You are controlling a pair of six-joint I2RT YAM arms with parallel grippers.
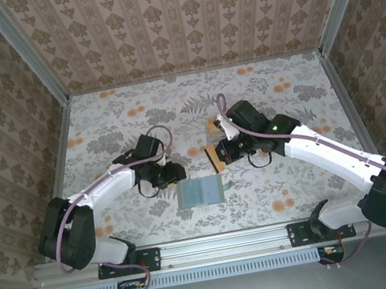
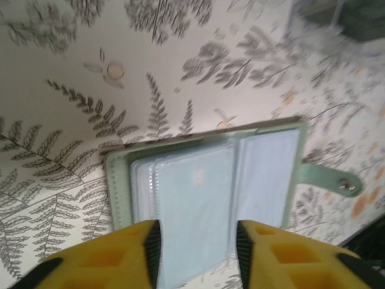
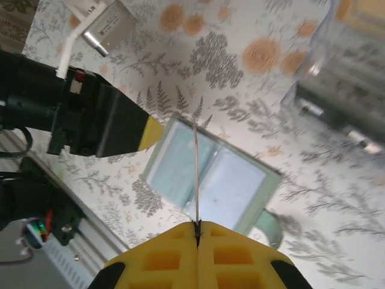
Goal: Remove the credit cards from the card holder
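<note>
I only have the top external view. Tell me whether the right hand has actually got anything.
Observer: Yes. Its wrist camera shows the right hand shut on a thin credit card, seen edge-on in front of the open card holder.
Operator: Now report the left hand.
Observer: From its own wrist camera, the left hand stands open with nothing in it, poised over the open holder.
Operator: Check the holder's pockets.
Observer: The left wrist view shows clear sleeves over pale blue-grey panels. I cannot make out another card in them.
</note>
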